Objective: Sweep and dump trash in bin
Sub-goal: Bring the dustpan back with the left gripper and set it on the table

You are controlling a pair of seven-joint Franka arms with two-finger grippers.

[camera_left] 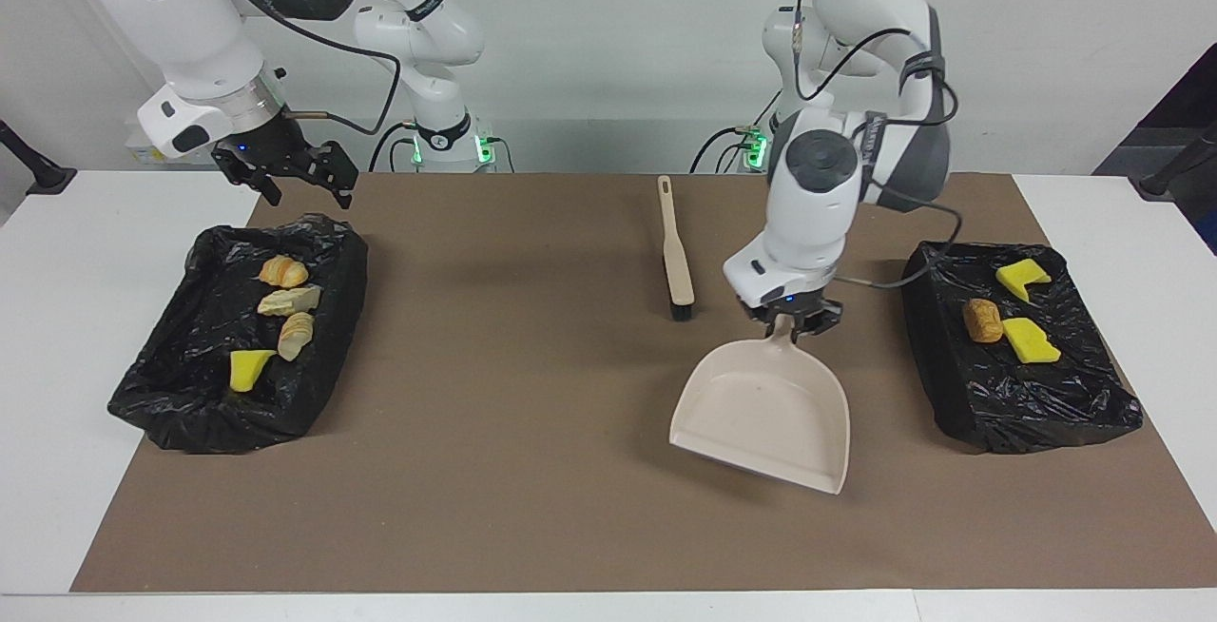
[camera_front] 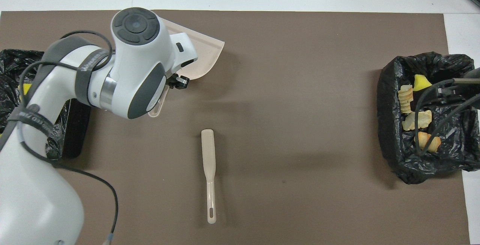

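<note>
Left gripper (camera_left: 788,320) pinches the smooth beige dustpan's (camera_left: 765,417) handle over the brown mat (camera_left: 532,413); right gripper (camera_left: 297,175) hangs spread above the crinkled black bin (camera_left: 162,394).

Brown mat (camera_left: 532,470) on white table (camera_left: 57,413) — beige brush (camera_left: 675,251) flat, mid-mat, nr robots' edge.

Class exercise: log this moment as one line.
left gripper: shut on dustpan, over mat | right gripper: open, above bin | trash: binned | brush: idle

Your left gripper (camera_left: 788,321) points down, fingers clamped tight (wrist vertical); your right gripper (camera_left: 299,177) hangs raised, jaws spread.
</note>
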